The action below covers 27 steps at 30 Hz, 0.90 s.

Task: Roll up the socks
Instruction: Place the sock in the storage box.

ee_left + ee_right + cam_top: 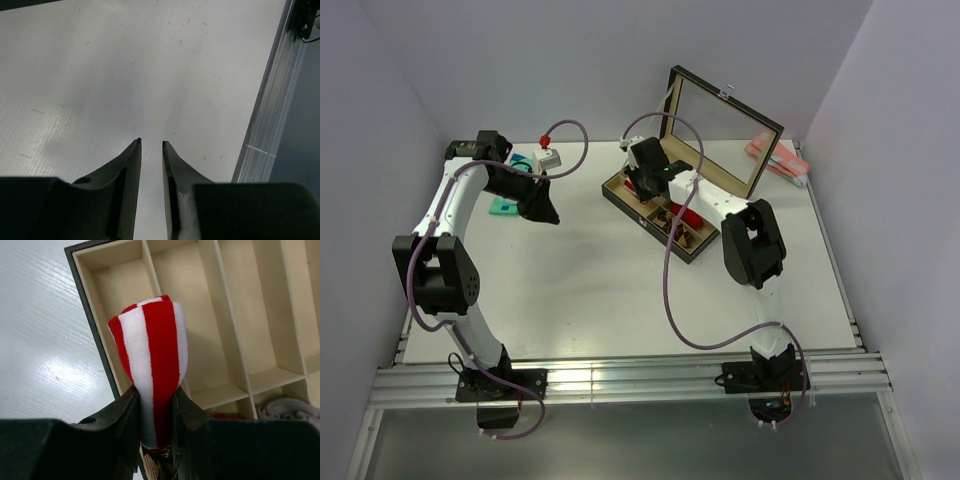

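My right gripper (155, 390) is shut on the red-and-white striped sock (155, 340). The sock is bunched into a rounded roll that sticks out past the fingertips, above an empty compartment of the open box (92, 295). A bit of tan knit fabric (154, 469), perhaps the brown argyle sock, shows low between the fingers under the striped one. In the top view this gripper (642, 185) hangs over the box's left end (618, 192). My left gripper (151, 142) is empty with its jaws a narrow gap apart, above bare table; in the top view (545, 212) it is left of the box.
The box lid (720, 130) stands open at the back. A grey fabric piece (295, 407) and something red (225, 415) lie in other compartments. A teal packet (503, 207) sits back left. A pink item (775, 155) lies back right.
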Tool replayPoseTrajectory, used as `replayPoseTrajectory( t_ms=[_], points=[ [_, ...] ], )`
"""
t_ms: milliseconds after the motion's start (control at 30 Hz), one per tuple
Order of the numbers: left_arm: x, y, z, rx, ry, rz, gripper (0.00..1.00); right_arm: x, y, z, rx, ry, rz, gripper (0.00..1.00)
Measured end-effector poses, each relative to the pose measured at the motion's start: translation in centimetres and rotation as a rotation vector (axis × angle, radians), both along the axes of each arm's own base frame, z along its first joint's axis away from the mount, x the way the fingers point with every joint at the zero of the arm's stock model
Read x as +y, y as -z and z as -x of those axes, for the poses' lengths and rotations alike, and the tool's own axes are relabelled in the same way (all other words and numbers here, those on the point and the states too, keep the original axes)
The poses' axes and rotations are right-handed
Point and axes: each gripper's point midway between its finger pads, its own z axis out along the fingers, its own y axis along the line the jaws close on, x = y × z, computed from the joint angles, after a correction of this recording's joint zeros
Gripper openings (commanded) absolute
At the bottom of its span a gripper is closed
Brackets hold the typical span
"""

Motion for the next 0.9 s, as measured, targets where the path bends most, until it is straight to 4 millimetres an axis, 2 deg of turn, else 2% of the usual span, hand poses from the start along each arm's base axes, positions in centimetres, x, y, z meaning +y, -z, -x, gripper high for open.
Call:
replayPoseTrajectory(
  t_ms=[333,500,733,833,900],
  points=[
    [-0.2,-0.2,0.2,0.010,0.005,0.017,0.28,0.6,3.7,-0.3,0.090,-0.027,0.016,0.00],
    [-0.2,0.2,0.3,0.025,0.005,0.016,0.28,0.9,5.7,0.1,0.150,-0.048,0.021,0.00],
    [-0.4,0.6,0.4,0.053,0.007,0.026,0.28,0.9,5.5,0.1,0.176,-0.055,0.009,0.00],
    [-0.4,0.9,0.3,0.066,0.008,0.031,0.28,0.9,5.8,0.3,0.189,-0.056,0.008,0.06],
    [-0.4,1.2,0.2,0.074,0.008,0.031,0.28,0.9,6.0,0.3,0.192,-0.053,0.007,0.16]
  ],
)
